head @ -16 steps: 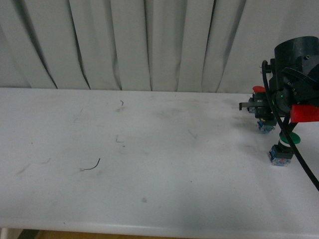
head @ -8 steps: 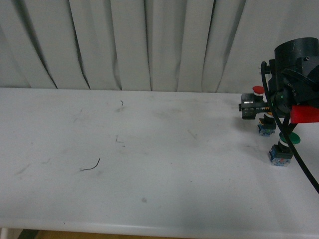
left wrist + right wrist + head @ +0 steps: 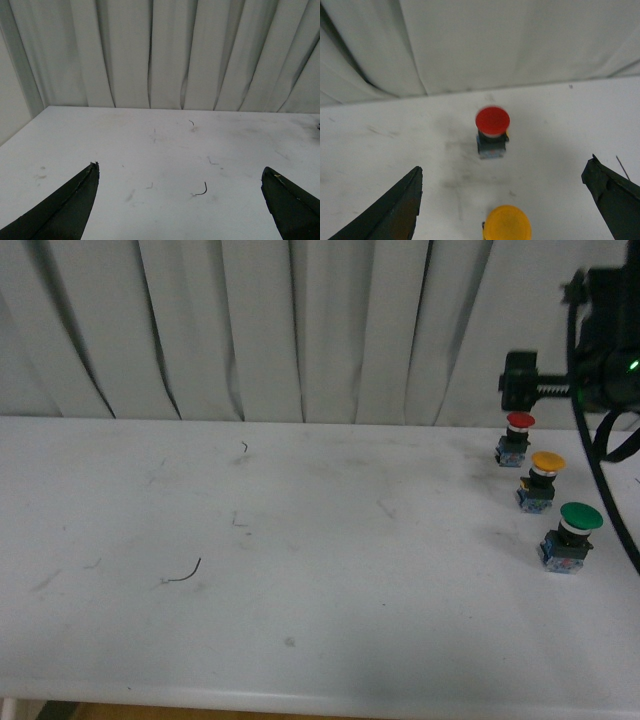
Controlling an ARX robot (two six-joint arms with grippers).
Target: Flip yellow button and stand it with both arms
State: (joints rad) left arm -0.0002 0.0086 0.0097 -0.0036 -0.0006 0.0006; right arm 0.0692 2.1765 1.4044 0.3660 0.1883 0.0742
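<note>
The yellow button (image 3: 541, 479) stands upright on the white table (image 3: 300, 570), cap up, blue-grey block down, at the far right. It also shows in the right wrist view (image 3: 507, 226), below and between the spread fingers. My right gripper (image 3: 504, 166) is open and empty, raised above the buttons; in the front view its arm (image 3: 600, 350) hangs at the top right. My left gripper (image 3: 180, 168) is open and empty over bare table, and does not show in the front view.
A red-capped button (image 3: 518, 436) stands behind the yellow one and shows in the right wrist view (image 3: 492, 121). A larger green-capped button (image 3: 573, 534) stands in front. A thin dark wire scrap (image 3: 184, 574) lies left of centre. Grey curtain (image 3: 300, 330) behind.
My right arm has lifted up and away from the buttons. The yellow button, hidden behind it before, now stands uncovered between the red and green ones.
</note>
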